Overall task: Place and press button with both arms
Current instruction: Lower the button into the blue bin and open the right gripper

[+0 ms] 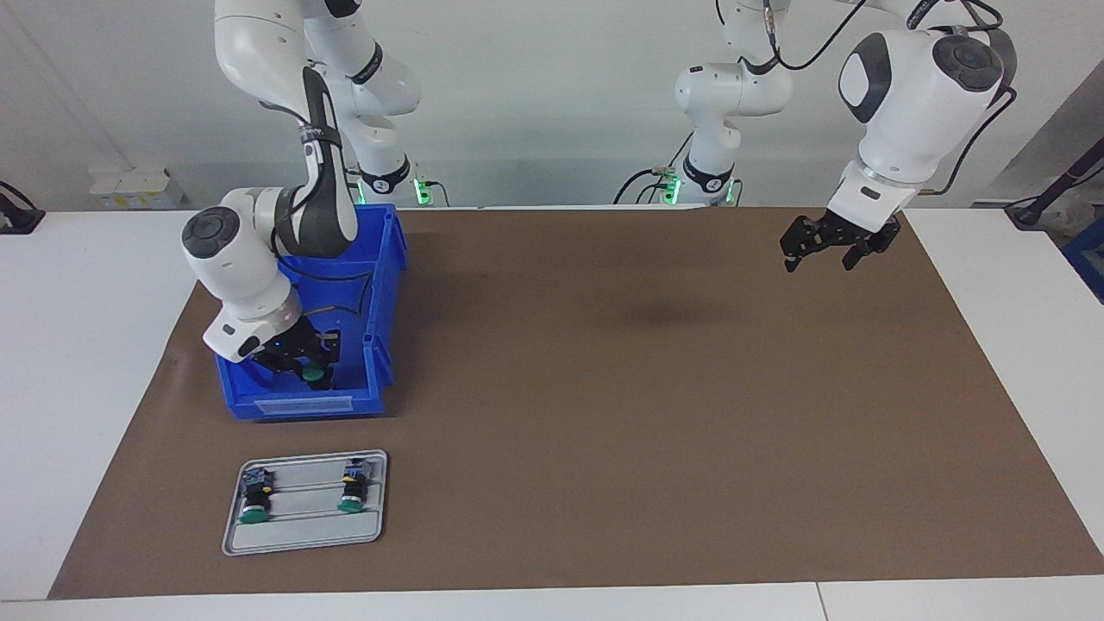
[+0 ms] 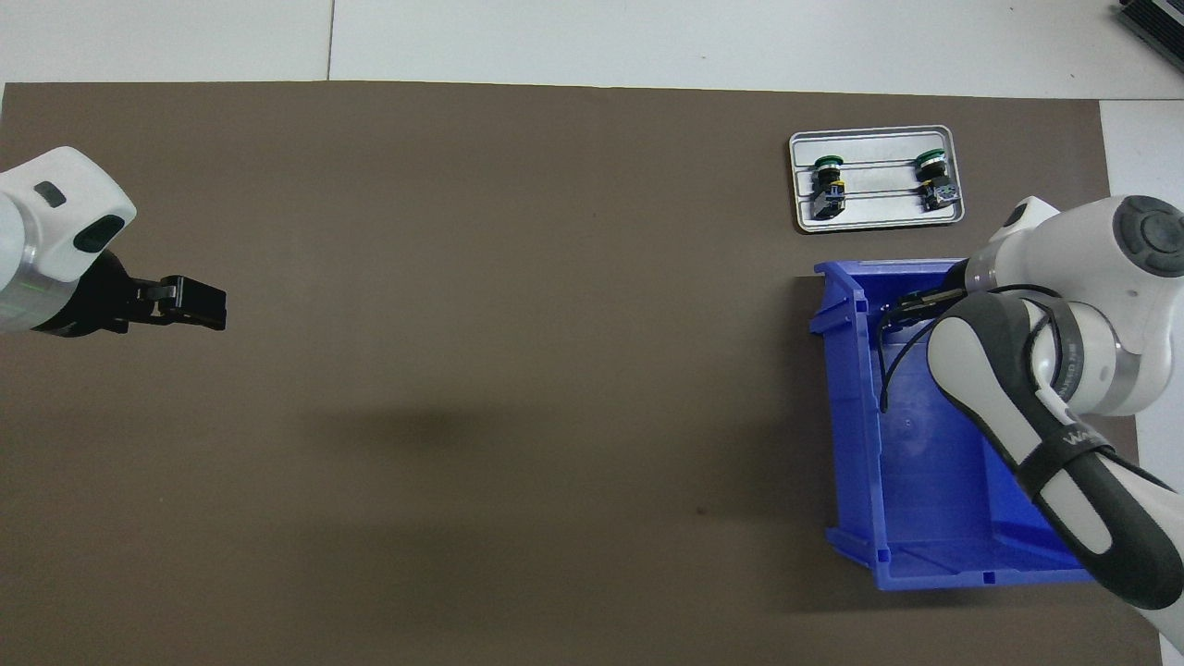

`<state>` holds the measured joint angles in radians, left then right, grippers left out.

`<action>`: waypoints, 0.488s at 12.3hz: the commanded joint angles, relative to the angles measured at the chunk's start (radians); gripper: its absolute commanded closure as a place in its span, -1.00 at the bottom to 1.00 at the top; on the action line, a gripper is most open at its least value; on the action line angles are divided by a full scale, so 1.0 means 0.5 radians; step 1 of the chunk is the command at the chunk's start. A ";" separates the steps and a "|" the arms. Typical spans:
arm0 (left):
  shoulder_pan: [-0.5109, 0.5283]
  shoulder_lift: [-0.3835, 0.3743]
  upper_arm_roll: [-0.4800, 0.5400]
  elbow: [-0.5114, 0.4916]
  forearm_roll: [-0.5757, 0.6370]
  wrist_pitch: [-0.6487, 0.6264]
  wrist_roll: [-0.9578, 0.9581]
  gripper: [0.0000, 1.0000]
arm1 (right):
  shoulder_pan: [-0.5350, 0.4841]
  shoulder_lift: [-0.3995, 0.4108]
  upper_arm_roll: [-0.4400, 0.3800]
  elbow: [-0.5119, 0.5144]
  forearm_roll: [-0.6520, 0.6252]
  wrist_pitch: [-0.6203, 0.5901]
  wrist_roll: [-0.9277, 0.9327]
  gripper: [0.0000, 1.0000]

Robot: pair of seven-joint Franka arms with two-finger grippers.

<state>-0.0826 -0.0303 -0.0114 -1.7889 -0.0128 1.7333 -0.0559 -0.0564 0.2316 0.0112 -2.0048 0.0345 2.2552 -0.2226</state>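
**Mia:** From the camera that faces the robots, what do you see?

**Ben:** The right gripper point(image 1: 312, 366) is down inside the blue bin point(image 1: 379, 345). Its fingers are closed on a button point(image 1: 312, 373); the green cap peeks out between them. Two more buttons point(image 1: 255, 498) point(image 1: 352, 490) lie on the grey tray point(image 1: 302, 530), which is farther from the robots than the bin.

**Mia:** And the other arm?

**Ben:** The left gripper point(image 1: 821, 250) waits up in the air over the brown mat point(image 1: 647, 414), fingers wide apart, holding nothing.

**Mia:** Now from above?

**Ben:** The right arm point(image 2: 1036, 388) partly covers its claw inside the bin point(image 2: 916, 499), so I can't see the held button. The left gripper point(image 2: 199, 303) hangs over the mat at its own end. The tray point(image 2: 874, 220) sits just beside the bin.
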 commanded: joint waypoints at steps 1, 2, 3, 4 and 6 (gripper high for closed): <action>0.024 -0.053 -0.017 -0.046 0.035 0.009 0.010 -1.00 | -0.013 -0.031 0.011 -0.040 0.054 0.042 0.040 -0.39; 0.024 -0.053 -0.017 -0.046 0.035 0.009 0.010 -1.00 | -0.016 -0.040 0.008 -0.034 0.054 0.036 0.068 -0.64; 0.024 -0.053 -0.017 -0.046 0.035 0.009 0.010 -1.00 | -0.016 -0.049 0.005 -0.013 0.054 0.018 0.098 -0.81; 0.024 -0.053 -0.017 -0.046 0.035 0.009 0.010 -1.00 | -0.022 -0.070 0.005 -0.003 0.054 0.003 0.120 -0.89; 0.024 -0.053 -0.017 -0.046 0.035 0.009 0.010 -1.00 | -0.022 -0.159 0.002 0.000 0.048 -0.080 0.218 -0.93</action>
<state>-0.0826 -0.0303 -0.0114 -1.7889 -0.0128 1.7333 -0.0559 -0.0579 0.2052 0.0067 -1.9960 0.0351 2.2527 -0.1455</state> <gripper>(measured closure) 0.000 0.053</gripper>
